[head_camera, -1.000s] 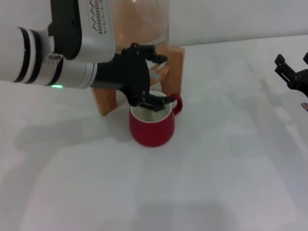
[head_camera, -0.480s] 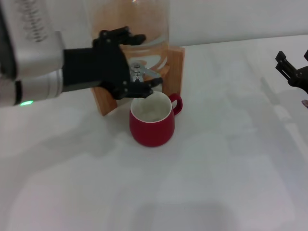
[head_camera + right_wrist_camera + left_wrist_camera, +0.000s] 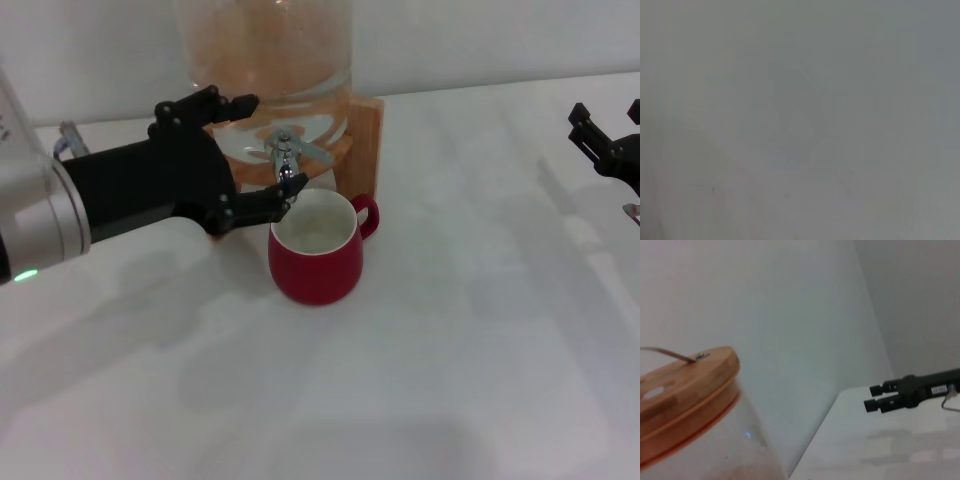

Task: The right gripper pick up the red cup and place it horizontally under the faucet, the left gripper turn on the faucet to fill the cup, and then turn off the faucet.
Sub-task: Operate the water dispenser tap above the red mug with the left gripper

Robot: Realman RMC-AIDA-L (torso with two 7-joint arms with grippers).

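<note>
Hovering my left claw [image 3: 248, 150], fingers spread, beside the faucet [image 3: 285, 163] at upper centre.
Red cup [image 3: 316, 250] stands upright beneath it on the white desk [image 3: 450, 350]; my right claw [image 3: 603, 145], cut off at right edge, looks spread.

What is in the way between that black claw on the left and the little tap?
Nothing visible. The left gripper is open just beside the faucet, with only air between them. The red cup stands lower, under the spout. The right gripper waits far off.
</note>
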